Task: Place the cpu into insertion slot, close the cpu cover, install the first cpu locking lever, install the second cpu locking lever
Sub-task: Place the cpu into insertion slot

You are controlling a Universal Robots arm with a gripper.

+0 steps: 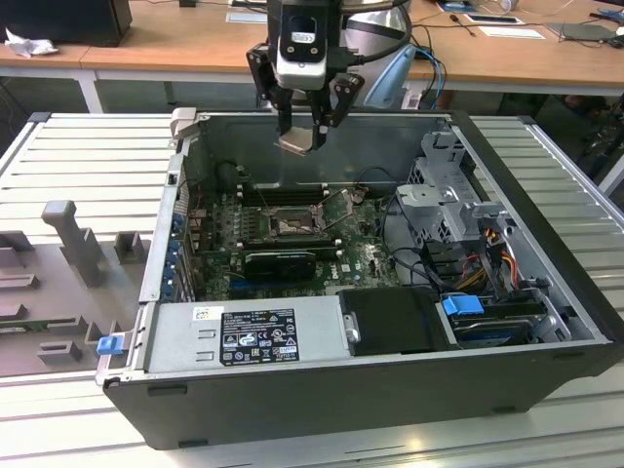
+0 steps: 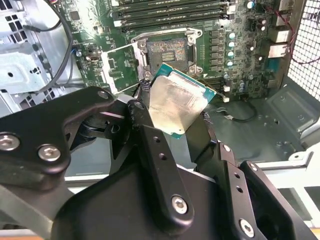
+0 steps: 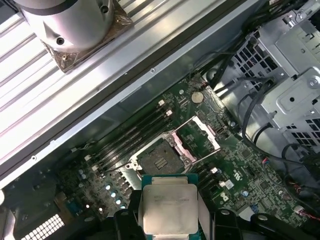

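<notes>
My gripper [image 1: 302,135] hangs above the open computer case, shut on the cpu [image 1: 300,142], a flat square chip with a pale silvery top held tilted between the fingers. In both wrist views the cpu [image 2: 175,102] [image 3: 169,210] sits between the black fingers [image 2: 150,145], well above the board. Below it, on the green motherboard, lies the insertion slot [image 1: 291,226] [image 2: 167,50] [image 3: 160,161], dark, square and uncovered. The cpu cover [image 3: 202,134] [image 2: 119,67] stands swung open beside the socket.
Long black memory slots [image 2: 170,12] lie beside the socket. A grey power supply [image 1: 253,331] fills the case's near side, and a metal drive cage [image 1: 448,195] with cables stands at the exterior view's right. Grey fixtures [image 1: 73,244] sit on the ribbed table.
</notes>
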